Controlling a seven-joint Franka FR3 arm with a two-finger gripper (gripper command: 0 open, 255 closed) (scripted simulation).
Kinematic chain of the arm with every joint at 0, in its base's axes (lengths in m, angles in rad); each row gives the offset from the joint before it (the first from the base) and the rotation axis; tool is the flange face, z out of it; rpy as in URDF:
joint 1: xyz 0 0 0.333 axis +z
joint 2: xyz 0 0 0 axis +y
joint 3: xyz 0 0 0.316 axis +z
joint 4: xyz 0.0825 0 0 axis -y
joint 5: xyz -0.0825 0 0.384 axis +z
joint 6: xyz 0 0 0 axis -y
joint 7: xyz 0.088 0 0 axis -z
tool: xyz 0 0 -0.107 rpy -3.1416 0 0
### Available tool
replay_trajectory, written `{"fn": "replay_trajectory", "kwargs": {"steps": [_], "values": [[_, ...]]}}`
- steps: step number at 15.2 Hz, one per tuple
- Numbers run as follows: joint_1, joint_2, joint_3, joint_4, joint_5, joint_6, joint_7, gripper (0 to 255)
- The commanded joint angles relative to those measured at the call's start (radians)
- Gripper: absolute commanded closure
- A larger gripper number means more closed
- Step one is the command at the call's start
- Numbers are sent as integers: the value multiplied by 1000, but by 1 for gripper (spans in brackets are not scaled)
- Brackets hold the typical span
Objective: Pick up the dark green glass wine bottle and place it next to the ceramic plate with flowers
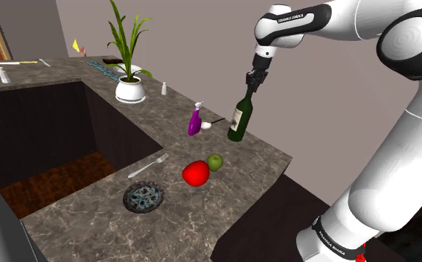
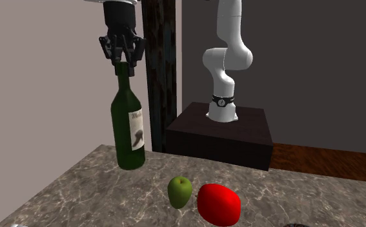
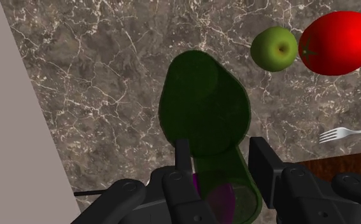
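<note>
My gripper [image 1: 255, 77] is clenched on the top of the wine bottle [image 1: 239, 113]. One finger is on each side of the neck, and the body hangs below me. From the second exterior view my gripper [image 2: 122, 59] brackets the mouth, and the fingers [image 2: 135, 55] pinch in on the glass just under the lip. The wine bottle [image 2: 128, 122] is dark green with a pale label, and it leans a little off upright. Looking down along my gripper [image 3: 223, 167], I see the neck running up between my fingers [image 3: 265, 162] and the round shoulder of the wine bottle [image 3: 204, 105] spreading out beyond them.

The base is over the far part of the counter [image 1: 90, 212], near the wall. I cannot tell whether it still touches the stone or hangs just clear of it.

The plate [image 1: 143, 197] is dark with a pattern and lies flat near the front of the counter, well apart from the wine bottle. Between the two sit a green apple [image 1: 215, 161] and a red fruit [image 1: 195, 173], close together. A fork [image 1: 148, 165] lies on the side of the red fruit away from the green apple. Under my wrist the green apple [image 3: 274, 48], the red fruit [image 3: 338, 42] and the fork [image 3: 347, 133] lie off to one side of the wine bottle. A purple spray bottle [image 1: 195, 120] stands just beside the wine bottle, at the shoulder view's left of it.
</note>
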Motion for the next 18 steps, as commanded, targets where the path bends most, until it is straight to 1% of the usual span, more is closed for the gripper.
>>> {"fn": "replay_trajectory", "kwargs": {"steps": [1,10,18], "values": [[-1,-1,-1,27,0,-28,-1,255],[-2,-6,-2,142,-2,-148,-1,255],[-4,6,-3,266,1,-260,-4,255]]}}
